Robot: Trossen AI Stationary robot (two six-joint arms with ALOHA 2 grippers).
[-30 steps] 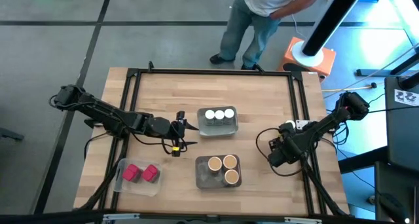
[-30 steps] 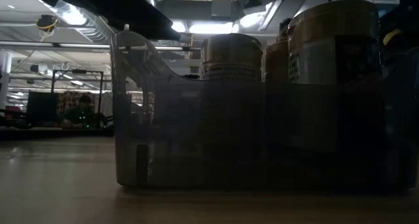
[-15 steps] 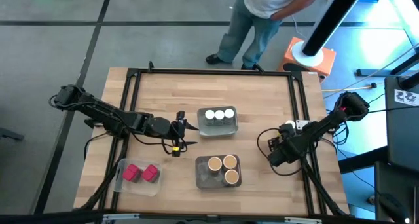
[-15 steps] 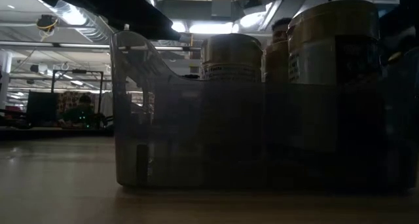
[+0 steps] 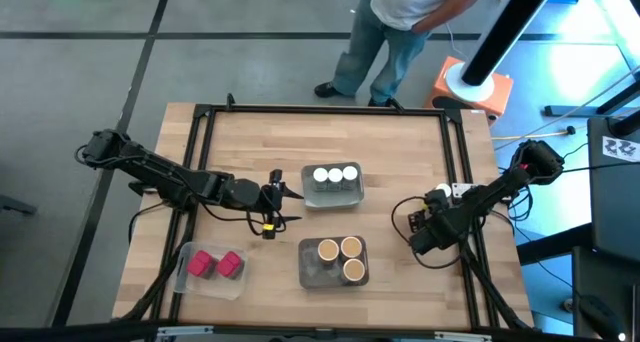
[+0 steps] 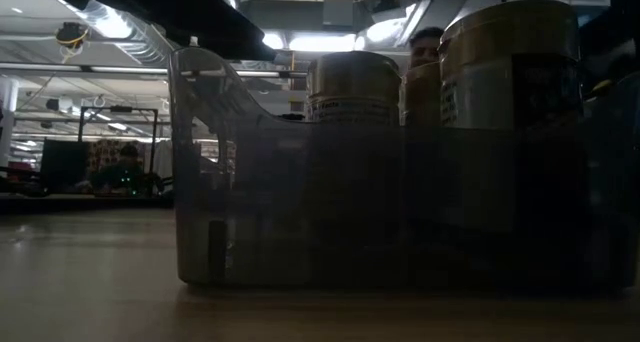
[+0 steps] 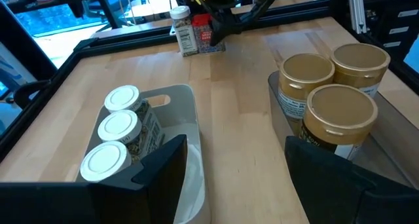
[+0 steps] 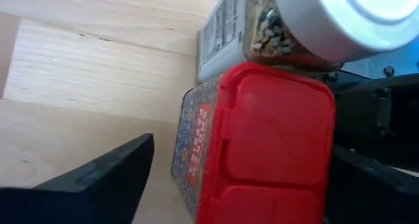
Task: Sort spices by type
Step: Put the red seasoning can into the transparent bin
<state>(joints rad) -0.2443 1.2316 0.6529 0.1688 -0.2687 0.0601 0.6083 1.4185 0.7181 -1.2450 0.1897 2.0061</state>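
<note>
Red-lidded spice packet (image 8: 262, 145) sits between the right claw's (image 5: 424, 234) spread fingers, untouched.

White-lidded jar (image 8: 314, 21) cut off by frame edge.

The left gripper (image 5: 272, 202) hovers mid-table with fingers spread, its arm reaching in from the left edge, while the right gripper (image 5: 424, 237), fingers also apart, sits low by the right edge.
</note>
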